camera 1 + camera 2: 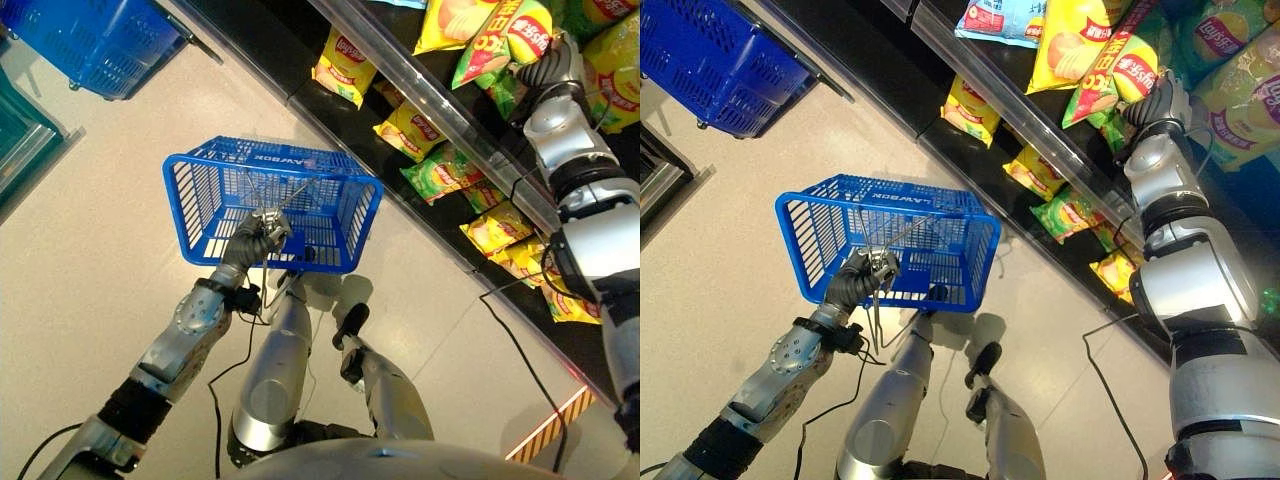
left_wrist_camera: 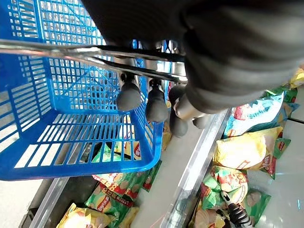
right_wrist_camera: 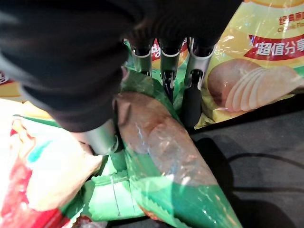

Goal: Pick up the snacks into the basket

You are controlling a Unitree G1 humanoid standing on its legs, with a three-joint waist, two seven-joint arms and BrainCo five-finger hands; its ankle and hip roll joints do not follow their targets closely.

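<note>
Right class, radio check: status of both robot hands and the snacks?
Left robot hand shut on basket handle. Right robot hand pinching green snack bag on shelf. Blue basket empty. Nothing obstructing.

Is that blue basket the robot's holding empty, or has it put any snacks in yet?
Empty. Through the blue basket mesh only bare floor shows in the eye views; the left robot hand grips its wire handles.

Blue basket [image 1: 270, 205] open-topped (wire handles [image 1: 285, 195] cross it); chip bags [image 1: 440, 175] crowd shelf.

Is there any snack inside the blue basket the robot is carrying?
No. The blue basket hanging from the left hand holds nothing; only its mesh floor shows through, and the snack bags sit on the shelves.
</note>
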